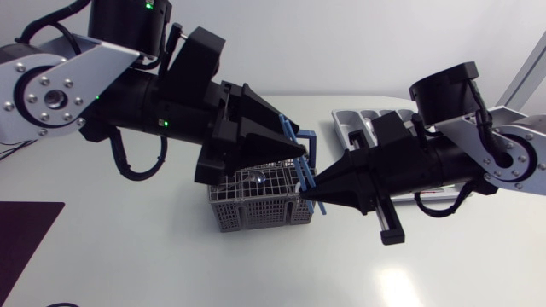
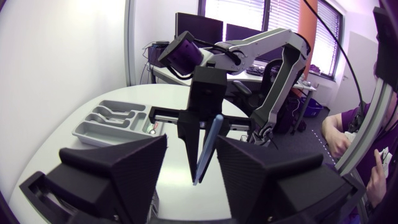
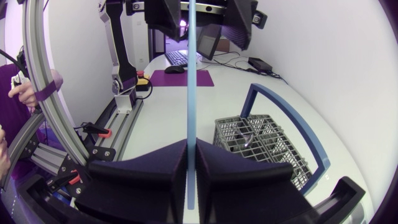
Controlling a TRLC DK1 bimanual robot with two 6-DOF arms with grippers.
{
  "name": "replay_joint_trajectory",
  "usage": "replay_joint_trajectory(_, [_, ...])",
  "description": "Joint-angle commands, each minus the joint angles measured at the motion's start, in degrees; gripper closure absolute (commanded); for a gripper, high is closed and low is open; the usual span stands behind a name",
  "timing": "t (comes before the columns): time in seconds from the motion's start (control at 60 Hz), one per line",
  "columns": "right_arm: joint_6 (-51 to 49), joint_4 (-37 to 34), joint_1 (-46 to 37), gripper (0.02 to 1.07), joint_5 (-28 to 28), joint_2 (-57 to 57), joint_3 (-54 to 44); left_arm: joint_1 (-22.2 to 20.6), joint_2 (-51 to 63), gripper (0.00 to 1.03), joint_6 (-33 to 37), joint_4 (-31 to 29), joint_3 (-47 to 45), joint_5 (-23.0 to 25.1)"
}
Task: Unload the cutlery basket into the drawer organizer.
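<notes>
Basket [image 1: 256, 205], grey, on table [image 1: 128, 256]. Right gripper [image 3: 191, 152] clamped on blue utensil [image 3: 191, 74] above it; left gripper [image 2: 191, 142] fingers apart.

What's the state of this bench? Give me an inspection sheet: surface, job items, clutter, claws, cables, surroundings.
Surface: white table, no spills seen.
Job's things: grey cutlery basket with a blue handle, at least one metal piece inside. Grey drawer organizer on the right arm's side, some cutlery in it. Light-blue utensil held in the air near the basket.
Clutter: dark purple mat at the table's left edge.
Claws: right claw shut on the utensil. Left claw open around its other end.
Cables: black cables loop under both arms, clear of the basket.
Surroundings: office with monitors and windows, a person beside the table.
</notes>
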Motion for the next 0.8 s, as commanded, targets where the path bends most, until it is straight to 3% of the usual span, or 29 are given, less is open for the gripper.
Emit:
replay_joint_trajectory(0.0, [0.0, 0.1, 0.6, 1.02, 0.3, -0.2, -1.6, 0.5, 0.3, 0.06, -1.5, 0.3, 1.4, 0.9])
replay_joint_trajectory(0.45, [-0.3, -0.4, -0.3, 1.02, 2.7, -1.2, -3.9, 2.7, -3.1, 0.05, -1.7, 0.5, -0.5, 1.0])
replay_joint_trajectory(0.783, [-5.1, -5.2, -4.3, 1.02, 4.8, -3.0, -5.6, 4.7, -5.7, 0.05, -1.5, 0.8, -2.5, 1.0])
